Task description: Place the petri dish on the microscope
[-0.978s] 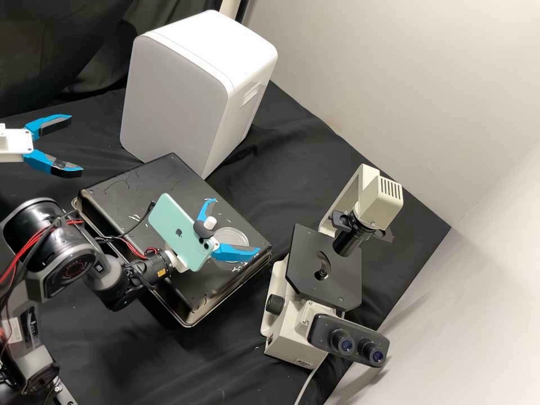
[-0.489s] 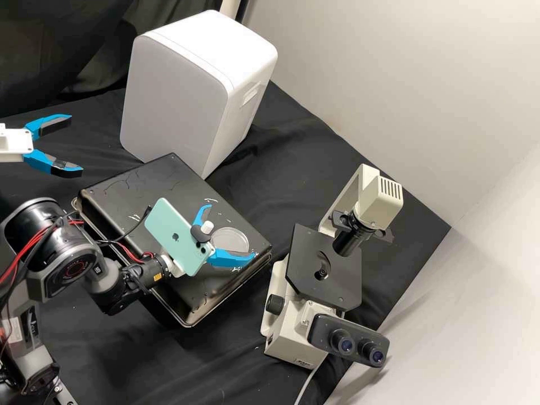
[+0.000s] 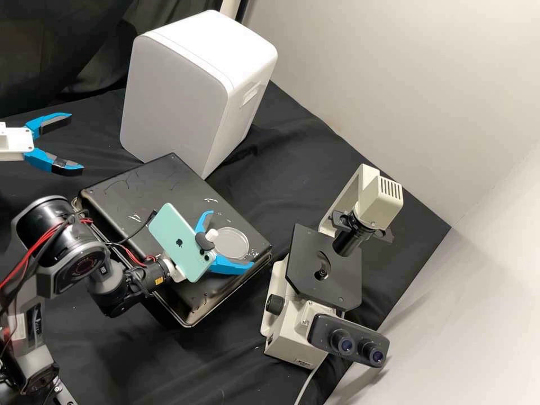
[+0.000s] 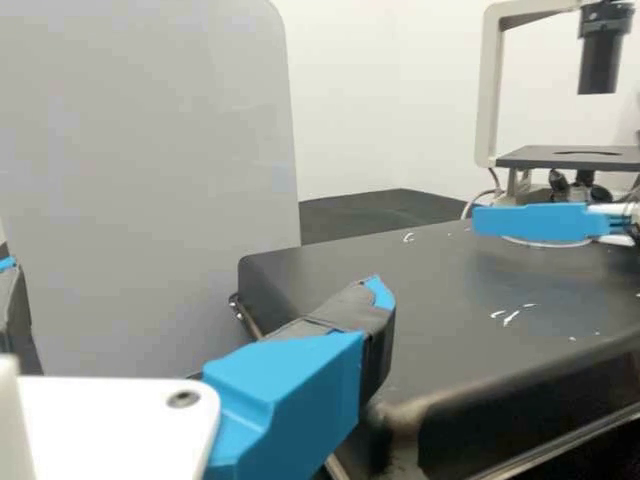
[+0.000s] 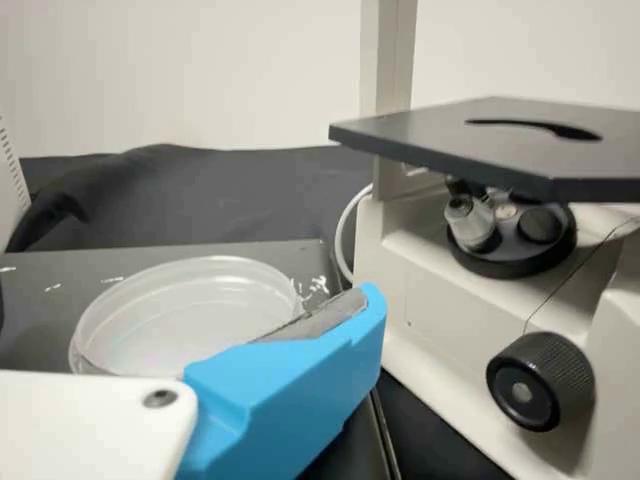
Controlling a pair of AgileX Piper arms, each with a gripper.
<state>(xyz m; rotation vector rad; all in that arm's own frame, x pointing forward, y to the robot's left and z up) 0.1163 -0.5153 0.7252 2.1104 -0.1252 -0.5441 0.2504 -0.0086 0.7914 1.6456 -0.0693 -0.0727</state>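
Note:
A clear petri dish (image 3: 232,242) lies on the near right corner of a black raised tray (image 3: 140,191). My right gripper (image 3: 234,237) is open and straddles it, one blue finger on each side, low over the tray. In the right wrist view the dish (image 5: 180,310) sits just beside my blue finger (image 5: 290,375), which looks close to its rim. The microscope (image 3: 292,332) stands right of the tray, its black stage (image 3: 323,270) bare; the stage (image 5: 500,145) is higher than the dish. My left gripper (image 3: 74,142) hangs open at the far left.
A tall white box (image 3: 191,84) stands behind the tray, close in front of my left gripper's finger (image 4: 300,370). The microscope's lamp head (image 3: 374,199) overhangs the stage. A white wall closes the bench on the right. Black cloth covers the bench.
My right gripper has sunk lower and shifted slightly back over the tray, so the dish now lies only partly between its fingers. The left arm has stayed put.

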